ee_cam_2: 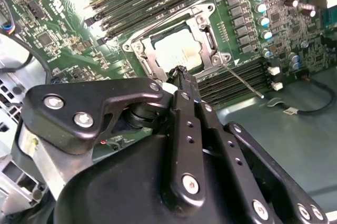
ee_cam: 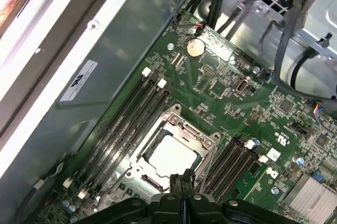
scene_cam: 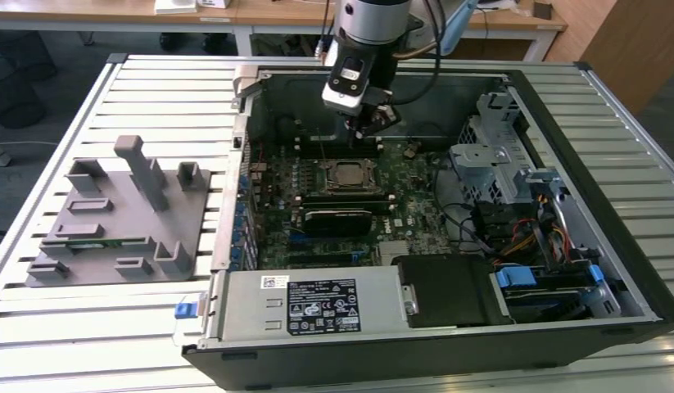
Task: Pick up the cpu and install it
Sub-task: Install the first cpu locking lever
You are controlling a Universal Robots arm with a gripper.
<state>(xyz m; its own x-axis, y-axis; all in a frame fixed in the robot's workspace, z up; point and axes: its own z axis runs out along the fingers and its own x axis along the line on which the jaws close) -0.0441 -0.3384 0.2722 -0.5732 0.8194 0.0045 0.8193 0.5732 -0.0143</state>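
A slatted metal table [scene_cam: 151, 82] carries an open computer case [scene_cam: 424, 352], with a grey parts holder [scene_cam: 107, 217] on the exterior view's left. The cpu [scene_cam: 345, 174] [ee_cam: 171, 155] sits in the motherboard socket [ee_cam: 179, 118] near the case centre. The gripper [scene_cam: 361, 135] [ee_cam: 181, 179] hangs just above its far edge, fingers pressed together, holding nothing.

motherboard [scene_cam: 413, 205] seen directly under gripper [scene_cam: 365, 131] | memory slots [ee_cam: 126, 124] laid on both sides of the spot below it | coin cell [ee_cam: 195, 48] mounted near | power supply [scene_cam: 314, 303] seated at the case [scene_cam: 631, 270] end away from it | grey fixture [scene_cam: 107, 221] set well apart on slatted table [scene_cam: 97, 327], toward the exterior view's left
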